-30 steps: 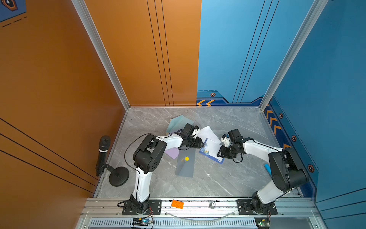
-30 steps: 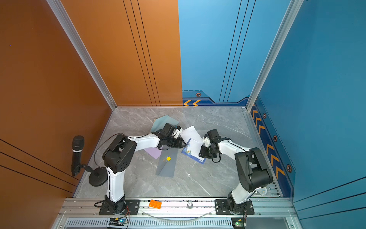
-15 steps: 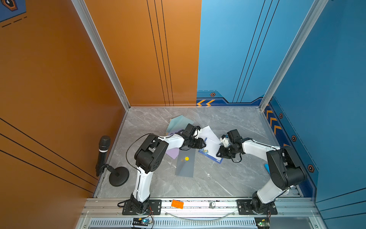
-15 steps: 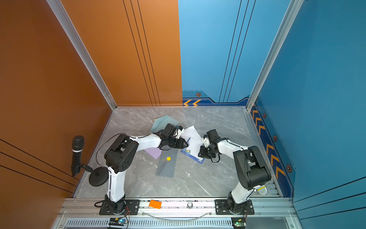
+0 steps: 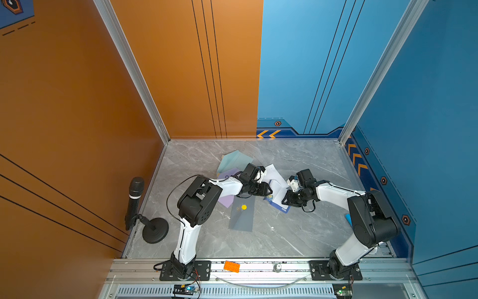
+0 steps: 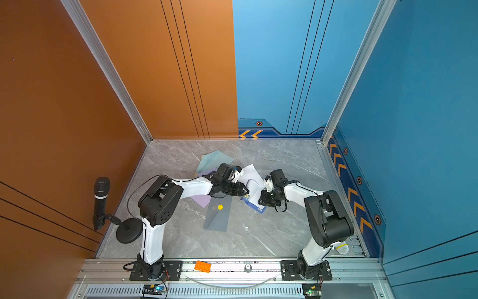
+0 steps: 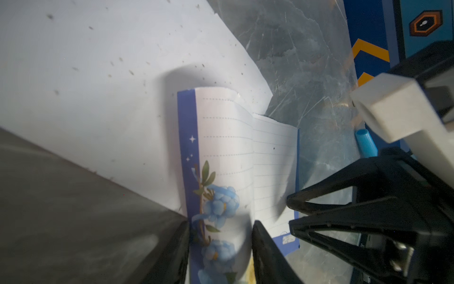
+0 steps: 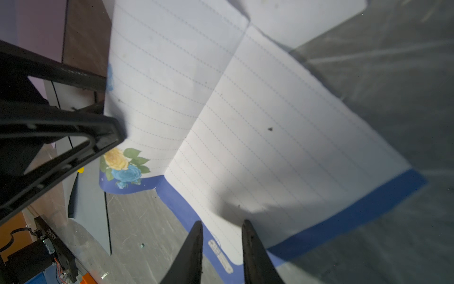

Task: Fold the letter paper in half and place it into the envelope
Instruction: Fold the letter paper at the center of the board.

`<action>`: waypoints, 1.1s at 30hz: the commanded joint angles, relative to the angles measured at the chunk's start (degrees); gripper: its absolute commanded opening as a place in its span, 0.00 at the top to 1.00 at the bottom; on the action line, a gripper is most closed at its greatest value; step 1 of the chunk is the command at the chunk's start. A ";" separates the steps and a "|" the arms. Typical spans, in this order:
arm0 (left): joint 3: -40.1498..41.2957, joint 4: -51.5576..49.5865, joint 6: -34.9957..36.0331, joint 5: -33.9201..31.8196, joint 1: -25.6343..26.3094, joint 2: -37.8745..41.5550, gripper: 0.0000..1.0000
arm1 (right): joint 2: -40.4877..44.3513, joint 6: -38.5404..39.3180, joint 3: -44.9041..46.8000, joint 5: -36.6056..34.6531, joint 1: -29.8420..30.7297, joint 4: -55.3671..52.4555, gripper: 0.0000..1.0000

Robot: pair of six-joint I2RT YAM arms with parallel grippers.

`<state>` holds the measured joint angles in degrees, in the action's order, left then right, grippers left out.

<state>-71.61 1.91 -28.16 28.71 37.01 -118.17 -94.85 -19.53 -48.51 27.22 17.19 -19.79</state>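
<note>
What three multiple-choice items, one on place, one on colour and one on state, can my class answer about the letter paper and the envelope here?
1. Where does the grey envelope lie?
A) nearer the front rail than the letter paper
B) against the back wall
C) under the microphone stand

2. What colour is the letter paper's border?
A) red
B) green
C) blue

3. What state is the letter paper in?
A) flat and unfolded
B) creased, one half raised off the table
C) inside the envelope

Key:
1 A: both top views show it on the rail side of the paper.
2 C: the right wrist view shows a blue strip along its edge.
3 B: both wrist views show the flowered half standing up from the crease.
</note>
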 commanded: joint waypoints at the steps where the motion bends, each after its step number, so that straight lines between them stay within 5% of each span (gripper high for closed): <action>1: 1.15 -2.63 -1.10 1.63 1.38 0.37 0.56 | -2.62 -0.86 2.27 -1.47 0.48 -1.48 0.70; 33: 9.65 10.10 -6.73 1.98 1.41 8.29 0.57 | -4.09 -4.20 5.03 1.52 -0.71 2.51 0.70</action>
<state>-63.42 8.97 -34.37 31.51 39.00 -113.47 -95.53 -22.98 -46.48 31.62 16.67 -13.80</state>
